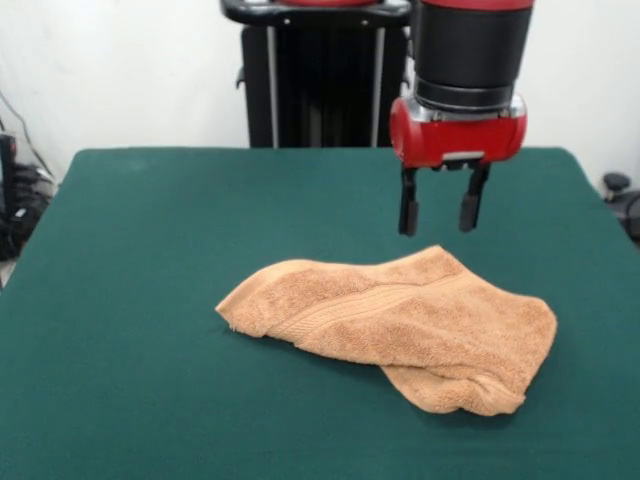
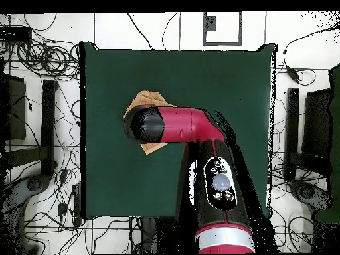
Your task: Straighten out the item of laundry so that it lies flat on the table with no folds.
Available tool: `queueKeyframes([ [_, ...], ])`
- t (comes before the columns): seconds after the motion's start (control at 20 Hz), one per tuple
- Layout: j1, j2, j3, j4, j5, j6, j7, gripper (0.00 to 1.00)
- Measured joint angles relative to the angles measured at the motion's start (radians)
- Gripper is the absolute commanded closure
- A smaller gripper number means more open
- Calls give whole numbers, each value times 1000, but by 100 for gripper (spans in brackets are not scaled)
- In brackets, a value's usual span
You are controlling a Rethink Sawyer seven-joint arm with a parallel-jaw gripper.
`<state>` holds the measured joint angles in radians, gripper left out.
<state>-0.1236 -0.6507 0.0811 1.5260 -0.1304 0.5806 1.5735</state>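
table: big dark green felt-covered tabletop (image 1: pixel 120 300), pretty much fills the front view, towel sits right of centre on it
towel: small light-orange terry-cloth hand towel (image 1: pixel 400 325), lying crumpled, left end bunched and folded over, a ribbed woven band running diagonally across the top layer, another fold tucked under at the near right corner
towel from overhead: only slivers of it (image 2: pixel 147 99) poke out from under the arm
gripper: black two-finger gripper (image 1: pixel 440 212) on the red and black arm (image 2: pixel 179 125), hanging just above the towel's far edge, fingers spread apart, nothing between them, not touching the cloth
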Motion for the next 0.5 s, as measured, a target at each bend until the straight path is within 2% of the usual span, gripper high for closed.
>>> queueKeyframes([
  [0.5, -20, 74, 1, -20, 0, 0, 0, 0],
])
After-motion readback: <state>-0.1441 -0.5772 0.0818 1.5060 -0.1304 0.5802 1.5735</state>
